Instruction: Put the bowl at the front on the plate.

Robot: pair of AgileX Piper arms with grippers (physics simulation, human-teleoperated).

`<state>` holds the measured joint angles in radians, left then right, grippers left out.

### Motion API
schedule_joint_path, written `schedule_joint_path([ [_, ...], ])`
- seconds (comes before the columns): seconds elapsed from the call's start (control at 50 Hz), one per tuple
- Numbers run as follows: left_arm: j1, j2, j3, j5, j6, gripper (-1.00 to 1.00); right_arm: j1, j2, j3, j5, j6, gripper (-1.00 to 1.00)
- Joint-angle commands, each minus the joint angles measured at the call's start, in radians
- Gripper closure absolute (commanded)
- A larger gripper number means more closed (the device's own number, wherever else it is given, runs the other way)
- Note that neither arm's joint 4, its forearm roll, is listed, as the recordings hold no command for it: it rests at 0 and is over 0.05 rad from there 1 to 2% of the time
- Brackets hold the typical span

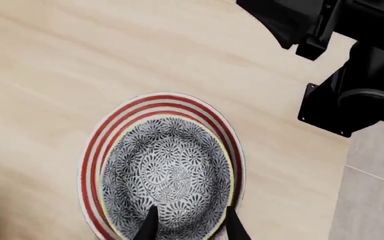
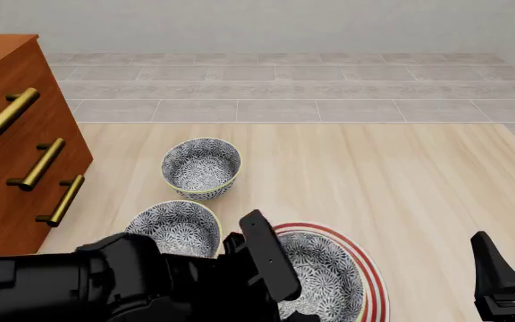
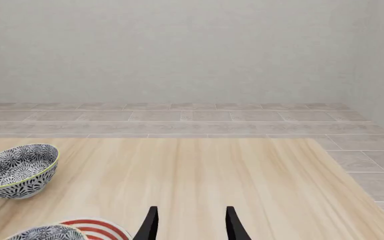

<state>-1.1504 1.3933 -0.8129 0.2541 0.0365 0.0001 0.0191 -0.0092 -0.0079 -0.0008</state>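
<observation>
**Bowl seated on the plate; both grippers with fingers apart**

The bowl (image 1: 168,176) with the dark flower pattern and thin yellow-green rim sits upright on the plate (image 1: 153,103), inside the red rings. In the left wrist view it lies off-centre, with more of the ringed border showing on one side than on the other. In the front view the same bowl (image 2: 324,275) and plate (image 2: 375,282) are at the near edge of the table (image 2: 374,174), partly hidden behind the left arm (image 2: 115,285).

The left gripper (image 1: 188,225) is over the bowl's near rim, one finger (image 1: 148,225) over the inside of the bowl, the other over the rim; the fingers stand apart and clamp nothing. Whether a tip touches the rim cannot be told.

The right gripper (image 3: 187,222) is at the right side of the table, fingers apart and holding nothing, with bare table top between them.

Two more bowls of the same pattern stand beyond the plate: the middle bowl (image 2: 175,228) just beside the plate's left edge, and the far bowl (image 2: 201,168) further back, apart from it. A wooden chest of drawers (image 2: 16,147) with brass handles stands on the left
</observation>
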Motion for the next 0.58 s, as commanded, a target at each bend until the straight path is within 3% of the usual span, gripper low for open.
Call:
schedule_joint_path([
  [0.02,0.062,-0.239,0.096,0.087,0.039,-1.00,0.000,-0.006,0.002,0.003,0.000,-1.00],
  [0.26,0.132,-0.604,0.125,0.294,0.028,-1.00,0.000,-0.006,0.002,0.003,0.000,-1.00],
  [0.4,0.167,-0.733,0.135,0.392,0.025,-1.00,0.000,-0.005,0.002,0.003,0.000,-1.00],
  [0.58,0.225,-0.908,0.050,0.576,0.003,-1.00,0.000,-0.006,0.002,0.003,0.000,-1.00],
])
